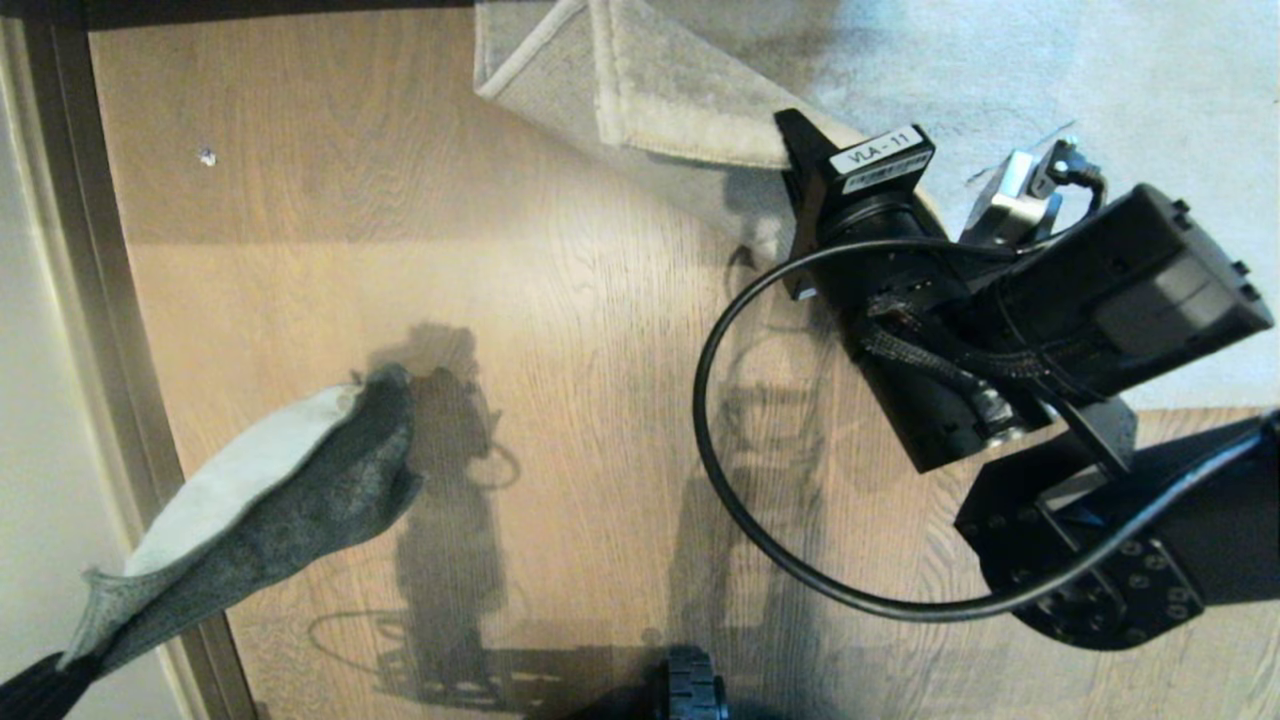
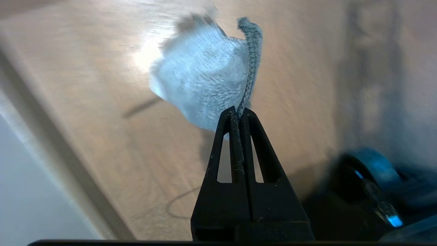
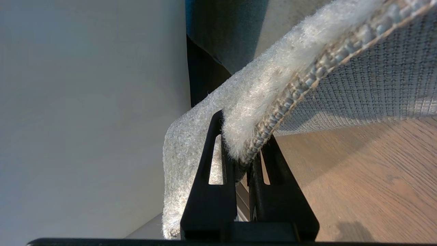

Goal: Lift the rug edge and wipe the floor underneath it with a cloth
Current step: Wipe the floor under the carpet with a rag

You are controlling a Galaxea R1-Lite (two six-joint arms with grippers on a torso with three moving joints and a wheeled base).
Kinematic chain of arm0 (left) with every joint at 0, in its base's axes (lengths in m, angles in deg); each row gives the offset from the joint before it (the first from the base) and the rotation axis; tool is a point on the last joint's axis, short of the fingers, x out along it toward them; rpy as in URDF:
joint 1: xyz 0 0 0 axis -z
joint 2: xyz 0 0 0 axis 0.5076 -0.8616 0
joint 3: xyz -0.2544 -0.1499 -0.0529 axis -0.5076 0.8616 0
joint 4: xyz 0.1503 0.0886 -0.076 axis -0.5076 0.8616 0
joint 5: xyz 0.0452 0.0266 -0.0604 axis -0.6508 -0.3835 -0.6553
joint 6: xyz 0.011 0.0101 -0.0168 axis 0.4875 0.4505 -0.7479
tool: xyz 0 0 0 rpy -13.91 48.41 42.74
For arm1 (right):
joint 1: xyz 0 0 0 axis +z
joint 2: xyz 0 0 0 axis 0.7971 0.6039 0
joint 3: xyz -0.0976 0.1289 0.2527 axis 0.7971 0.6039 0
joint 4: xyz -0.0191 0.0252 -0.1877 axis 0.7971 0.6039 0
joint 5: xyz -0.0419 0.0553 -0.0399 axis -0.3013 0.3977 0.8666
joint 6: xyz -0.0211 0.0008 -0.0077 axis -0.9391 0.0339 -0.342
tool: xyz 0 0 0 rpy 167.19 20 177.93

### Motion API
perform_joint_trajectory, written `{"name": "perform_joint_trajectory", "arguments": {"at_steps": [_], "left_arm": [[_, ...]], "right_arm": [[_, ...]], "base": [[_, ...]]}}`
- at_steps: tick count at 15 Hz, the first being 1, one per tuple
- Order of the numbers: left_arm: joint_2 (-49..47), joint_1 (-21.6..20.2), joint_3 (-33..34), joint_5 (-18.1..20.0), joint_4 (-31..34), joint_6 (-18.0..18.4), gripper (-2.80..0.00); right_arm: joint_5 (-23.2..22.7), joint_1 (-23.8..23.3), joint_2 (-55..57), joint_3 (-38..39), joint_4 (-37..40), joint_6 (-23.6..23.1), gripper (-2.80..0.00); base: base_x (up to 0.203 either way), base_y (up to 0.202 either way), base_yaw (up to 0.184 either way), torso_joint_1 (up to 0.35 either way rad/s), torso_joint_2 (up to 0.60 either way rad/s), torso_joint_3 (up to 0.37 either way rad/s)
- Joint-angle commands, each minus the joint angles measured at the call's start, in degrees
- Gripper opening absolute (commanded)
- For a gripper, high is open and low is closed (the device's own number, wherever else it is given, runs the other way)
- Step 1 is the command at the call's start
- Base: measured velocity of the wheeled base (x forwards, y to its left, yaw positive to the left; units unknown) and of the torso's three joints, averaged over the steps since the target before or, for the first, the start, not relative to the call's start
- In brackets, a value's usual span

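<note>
Both claws clamp: cloth (image 1: 270, 500) points diagonally toward lifted rug edge (image 1: 640, 90).

One cloth (image 1: 270, 490) at the near left, one lifted rug edge (image 1: 640, 90) at the far middle, one wood floor (image 1: 560, 330), and two grippers: left gripper (image 2: 239, 114), right gripper (image 3: 244, 150).

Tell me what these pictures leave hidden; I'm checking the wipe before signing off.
- Head view: the right claw hides part of the rug edge.
- Head view: the left claw is cut off by the corner; only its tip and the cloth show.
- Left wrist view: the floor is motion-blurred, so dirt cannot be judged.
- Right wrist view: the lifted rug hides the floor farther under it.
</note>
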Motion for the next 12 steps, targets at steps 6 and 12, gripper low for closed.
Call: {"name": "perform_joint_trajectory", "arguments": {"at_steps": [6, 12], "left_arm": [[-15.46, 3.85, -4.92, 5.07, -0.26, 2.74, -2.8], [-30.37, 13.46, -8.36, 4.66, -11.28, 3.83, -2.8]], "right_arm": [[0.15, 0.0, 2.09, -0.94, -2.77, 0.32, -2.8], [0.15, -0.09, 2.79, -1.72, -2.77, 0.32, -2.8]], "base": [[0.0, 0.0, 0.0, 0.0, 0.0, 0.0], [0.0, 0.0, 0.0, 0.0, 0.0, 0.0]]}}
